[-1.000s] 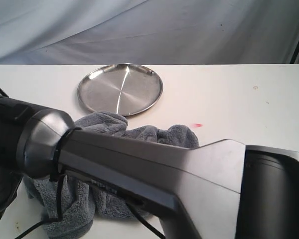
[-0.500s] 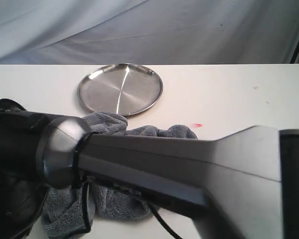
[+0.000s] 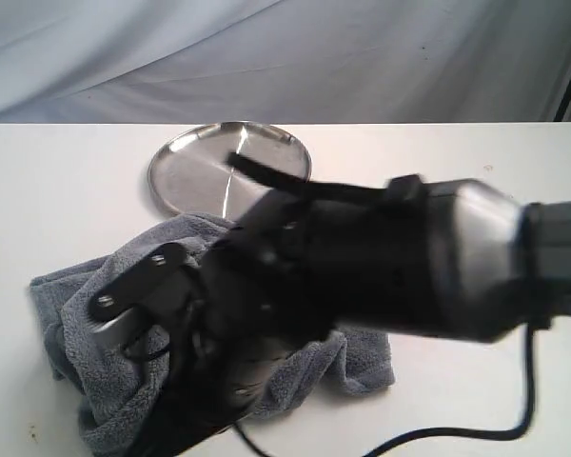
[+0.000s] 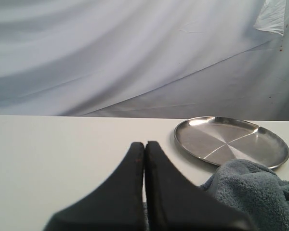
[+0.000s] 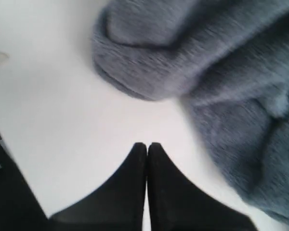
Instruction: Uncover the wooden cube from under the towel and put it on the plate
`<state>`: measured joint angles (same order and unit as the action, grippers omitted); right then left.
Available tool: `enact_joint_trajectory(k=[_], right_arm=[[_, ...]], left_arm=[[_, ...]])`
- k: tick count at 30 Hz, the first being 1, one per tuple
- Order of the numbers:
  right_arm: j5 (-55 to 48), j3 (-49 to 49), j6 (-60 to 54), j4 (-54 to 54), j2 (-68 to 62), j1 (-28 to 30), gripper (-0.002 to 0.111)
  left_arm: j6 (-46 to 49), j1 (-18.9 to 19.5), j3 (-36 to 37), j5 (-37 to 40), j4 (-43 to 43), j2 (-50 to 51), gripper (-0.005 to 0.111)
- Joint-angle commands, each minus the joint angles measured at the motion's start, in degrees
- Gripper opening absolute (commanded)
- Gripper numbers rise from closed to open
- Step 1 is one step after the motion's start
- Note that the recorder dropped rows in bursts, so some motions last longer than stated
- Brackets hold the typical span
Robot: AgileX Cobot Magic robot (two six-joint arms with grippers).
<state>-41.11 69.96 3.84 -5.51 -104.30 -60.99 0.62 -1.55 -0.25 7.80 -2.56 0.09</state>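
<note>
Lying just beside the right hand (image 5: 147,145) — closed — is the towel (image 5: 221,72).

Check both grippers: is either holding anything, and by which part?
Nothing is held. The left gripper has its jaws shut on nothing; the right gripper likewise, beside the dark grey fluffy towel.

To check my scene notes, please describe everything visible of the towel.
The towel is dark grey, fluffy terry cloth, crumpled in thick folds on the white table. Its far edge reaches the near rim of the plate. A dark robot arm hides its middle in the exterior view. No label shows.
</note>
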Motion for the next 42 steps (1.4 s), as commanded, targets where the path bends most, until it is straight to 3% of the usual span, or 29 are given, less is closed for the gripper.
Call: enact_joint_trajectory(k=[1,5,10,17,23,32,42], right_arm=[[6.5,-11.1,0.5,0.4,7.8,6.2,0.0],[9.1,-14.5,0.5,0.4,11.2,13.3,0.0],[10.4,-11.9,0.5,0.4,9.2,21.2,0.0],[6.1,1.9,-0.3,0.4,-1.1,23.2,0.0],[-1.6,18.0,-0.8,0.0,-11.2,20.4,0.0],[-3.3,37.3,-1.0,-1.8,-22.1,13.5,0.0],[-3.4,41.8,-3.8,-1.7,-25.2,4.4,0.0]], left_arm=[[-0.1,0.0,0.3,0.0,0.0,-0.1,0.001],[-0.1,0.0,0.3,0.0,0.0,-0.1,0.001],[-0.1,0.0,0.3,0.0,0.0,-0.1,0.001],[-0.1,0.0,0.3,0.0,0.0,-0.1,0.001],[-0.1,0.0,0.3,0.0,0.0,-0.1,0.001],[-0.1,0.0,0.3,0.0,0.0,-0.1,0.001],[-0.1,0.0,0.3,0.0,0.0,-0.1,0.001]])
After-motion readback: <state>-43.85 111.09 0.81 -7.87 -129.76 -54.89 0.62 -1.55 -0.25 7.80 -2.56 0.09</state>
